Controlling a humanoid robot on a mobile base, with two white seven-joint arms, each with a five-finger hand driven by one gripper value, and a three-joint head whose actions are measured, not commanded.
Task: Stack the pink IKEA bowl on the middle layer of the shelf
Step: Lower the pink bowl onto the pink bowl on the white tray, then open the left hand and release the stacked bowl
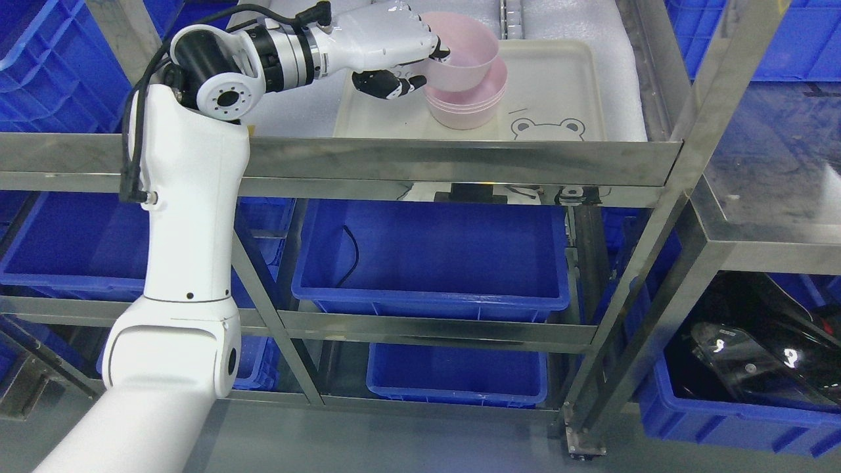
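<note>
While gripped, pink bowl (pixel 460 56) half hides behind left hand (pixel 394 56).

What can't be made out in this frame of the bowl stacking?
- Head view: the left hand covers the left rim of the top pink bowl, so the rim there is hidden.
- Bowl stack: the count is unclear; the rims are too close together.
- Tray: its far edge is partly hidden behind the top pink bowl.
- Right hand: out of view.
</note>
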